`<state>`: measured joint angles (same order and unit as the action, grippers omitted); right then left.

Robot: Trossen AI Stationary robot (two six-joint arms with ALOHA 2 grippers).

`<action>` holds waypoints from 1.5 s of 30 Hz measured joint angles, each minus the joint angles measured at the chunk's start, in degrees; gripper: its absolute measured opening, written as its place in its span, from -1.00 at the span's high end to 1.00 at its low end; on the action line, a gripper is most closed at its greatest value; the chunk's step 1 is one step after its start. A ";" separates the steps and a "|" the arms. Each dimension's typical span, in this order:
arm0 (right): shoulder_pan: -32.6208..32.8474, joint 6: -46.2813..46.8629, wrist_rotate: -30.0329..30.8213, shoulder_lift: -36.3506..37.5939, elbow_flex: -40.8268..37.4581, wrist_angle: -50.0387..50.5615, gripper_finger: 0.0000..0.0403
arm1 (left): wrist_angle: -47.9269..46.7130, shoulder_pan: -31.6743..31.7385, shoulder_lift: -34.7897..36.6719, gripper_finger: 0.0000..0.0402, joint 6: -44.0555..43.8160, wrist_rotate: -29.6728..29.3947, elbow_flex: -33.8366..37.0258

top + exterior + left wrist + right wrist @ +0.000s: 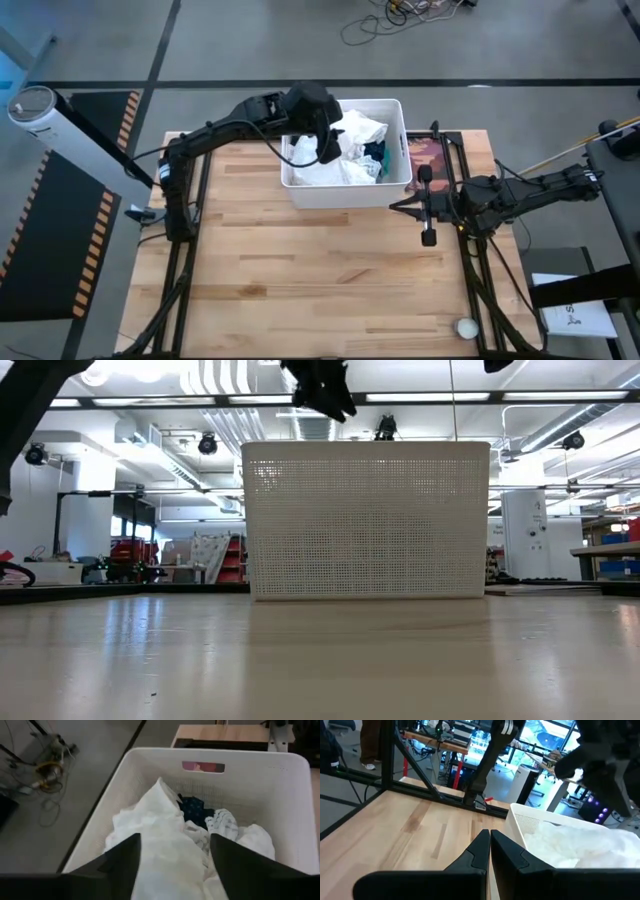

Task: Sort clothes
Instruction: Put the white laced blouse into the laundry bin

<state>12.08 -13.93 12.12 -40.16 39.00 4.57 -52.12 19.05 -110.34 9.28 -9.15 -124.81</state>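
A white plastic basket (402,118) stands at the table's far middle and fills the centre of the low view (365,520). In it lie the clothes: white ones (345,150) heaped up, a teal one (376,156) and a dark navy dotted one (194,810) toward the right side. My left gripper (175,840) hangs open above the basket's left part (326,145); its fingers stand apart over the white heap, with a white fold (160,820) showing between them. My right gripper (490,840) (395,207) waits shut to the right of the basket, above the table.
A reddish patterned sheet (425,155) lies just right of the basket. A small white round thing (466,327) sits near the near right corner. Bare wood (300,270) stretches from the basket to the near edge. A white cylinder (40,110) stands off the table's left.
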 joint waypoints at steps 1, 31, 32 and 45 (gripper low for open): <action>0.00 0.04 0.00 0.00 0.00 0.14 1.00 | -0.02 -0.28 0.47 -0.06 0.57 -0.40 0.01; 0.00 -3.63 1.46 0.46 -0.28 2.43 1.00 | 33.95 -9.85 38.73 1.00 4.35 -0.34 50.71; 0.00 -3.64 1.46 0.46 -0.31 2.34 1.00 | 37.02 -10.21 41.04 1.00 3.89 -0.24 54.40; -0.20 -3.40 0.89 4.90 -8.78 -4.55 1.00 | 56.43 -13.77 66.71 1.00 -2.85 -0.24 86.62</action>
<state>11.87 -17.32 13.01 -35.26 30.22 0.02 4.32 5.28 -43.62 6.43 -9.39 -38.19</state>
